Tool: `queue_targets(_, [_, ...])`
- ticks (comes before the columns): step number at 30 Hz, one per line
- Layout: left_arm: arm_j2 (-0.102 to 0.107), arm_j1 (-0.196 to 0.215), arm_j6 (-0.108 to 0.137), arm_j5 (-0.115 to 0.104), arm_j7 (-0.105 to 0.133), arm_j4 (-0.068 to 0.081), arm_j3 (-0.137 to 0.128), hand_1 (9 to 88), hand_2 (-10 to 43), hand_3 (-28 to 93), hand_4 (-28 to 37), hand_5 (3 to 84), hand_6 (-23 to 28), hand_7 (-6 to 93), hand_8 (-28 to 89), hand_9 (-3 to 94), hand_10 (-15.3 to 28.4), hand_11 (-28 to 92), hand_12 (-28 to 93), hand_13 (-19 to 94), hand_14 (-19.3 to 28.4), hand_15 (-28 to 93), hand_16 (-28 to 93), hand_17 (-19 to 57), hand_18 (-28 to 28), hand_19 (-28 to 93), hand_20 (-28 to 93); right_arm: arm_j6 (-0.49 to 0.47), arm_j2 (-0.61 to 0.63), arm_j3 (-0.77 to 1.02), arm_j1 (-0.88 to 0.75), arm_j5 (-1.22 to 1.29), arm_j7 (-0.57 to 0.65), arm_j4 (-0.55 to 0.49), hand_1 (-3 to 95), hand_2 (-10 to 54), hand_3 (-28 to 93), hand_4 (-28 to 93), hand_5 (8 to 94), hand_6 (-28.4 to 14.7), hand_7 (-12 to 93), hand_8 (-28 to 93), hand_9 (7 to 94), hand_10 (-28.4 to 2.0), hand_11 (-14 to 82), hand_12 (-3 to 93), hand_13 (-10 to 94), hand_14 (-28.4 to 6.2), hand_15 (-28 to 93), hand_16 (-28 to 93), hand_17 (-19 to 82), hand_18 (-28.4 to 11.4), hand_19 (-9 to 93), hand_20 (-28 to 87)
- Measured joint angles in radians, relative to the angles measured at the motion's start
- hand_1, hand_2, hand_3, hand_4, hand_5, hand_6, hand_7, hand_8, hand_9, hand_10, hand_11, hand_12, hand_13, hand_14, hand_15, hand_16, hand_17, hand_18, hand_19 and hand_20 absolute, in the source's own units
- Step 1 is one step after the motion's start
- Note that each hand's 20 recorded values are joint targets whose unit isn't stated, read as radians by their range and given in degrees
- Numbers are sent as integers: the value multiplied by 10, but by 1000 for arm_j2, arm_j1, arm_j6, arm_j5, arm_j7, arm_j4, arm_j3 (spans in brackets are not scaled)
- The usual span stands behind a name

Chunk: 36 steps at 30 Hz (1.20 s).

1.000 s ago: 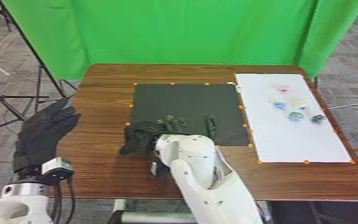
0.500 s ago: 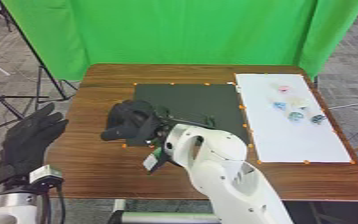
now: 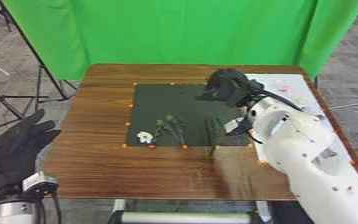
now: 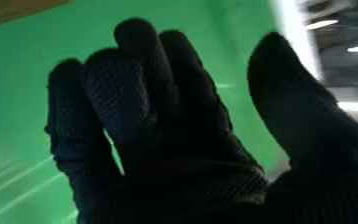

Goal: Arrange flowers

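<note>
In the head view my right hand [image 3: 229,87] is over the right part of the black mat [image 3: 167,95], near the white sheet, holding nothing. The right wrist view shows the same right hand [image 4: 167,110] open, fingers extended and thumb apart. A white flower [image 3: 144,136] lies at the mat's lower left corner, beside green sprigs [image 3: 169,124]. Farther right on the mat is a dark green stem [image 3: 213,131]. My left hand [image 3: 17,150] is off the table's left side with relaxed, open fingers. On the white sheet, a pink flower [image 3: 284,87] is partly visible past my right arm.
The white sheet [image 3: 277,80] runs along the right side of the brown table [image 3: 95,172], largely covered by my right arm. Orange markers dot the edges of mat and sheet. A green curtain [image 3: 193,35] hangs behind the table.
My right hand has moved from the mat's lower left to its upper right, uncovering the white flower and the green sprigs. My left hand has shifted slightly down and left.
</note>
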Motion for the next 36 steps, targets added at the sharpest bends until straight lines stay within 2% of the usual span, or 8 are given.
queue_targets(3, [11, 4, 17, -11, 15, 0, 8, 231, 72, 809, -225, 452, 121, 116, -88, 404, 230, 389, 98, 295, 284, 716, -175, -75, 245, 670, 3, 88, 116, 19, -23, 73, 74, 27, 276, 42, 835, -223, 569, -101, 208, -101, 603, -187, 373, 199, 628, -121, 759, 191, 357, -220, 932, 94])
queue_targets(6, [16, 8, 30, -18, 28, 0, 12, 233, 71, 811, -225, 450, 121, 116, -89, 399, 226, 382, 95, 276, 283, 695, -178, -81, 239, 653, 0, 159, 201, 33, -41, 110, 126, 67, 278, 37, 841, -227, 554, -105, 206, -103, 581, -189, 321, 175, 622, -122, 759, 192, 358, -218, 932, 92])
queue_targets(14, [21, 12, 41, -26, 37, -3, 27, 234, 70, 814, -223, 445, 120, 116, -89, 394, 223, 373, 92, 268, 283, 678, -168, -85, 237, 639, 7, 194, 350, 34, -31, 129, 242, 208, 293, 24, 851, -232, 543, -103, 209, -108, 564, -188, 268, 166, 615, -120, 760, 189, 358, -214, 932, 84])
queue_targets(20, [23, 7, 41, -26, 36, -3, 36, 235, 70, 813, -224, 445, 121, 115, -89, 393, 222, 371, 92, 268, 284, 676, -165, -86, 237, 636, 13, 216, 400, 29, -11, 130, 271, 274, 297, 17, 856, -237, 540, -100, 213, -111, 550, -183, 251, 165, 613, -118, 761, 187, 360, -211, 932, 77])
queue_targets(36, [28, -26, 41, -32, 27, -1, 58, 236, 70, 812, -223, 444, 121, 117, -89, 392, 221, 371, 92, 269, 284, 675, -163, -86, 238, 632, 26, 228, 407, 28, -37, 128, 310, 324, 305, 5, 859, -245, 535, -89, 216, -120, 538, -181, 216, 162, 608, -119, 756, 182, 357, -210, 932, 66])
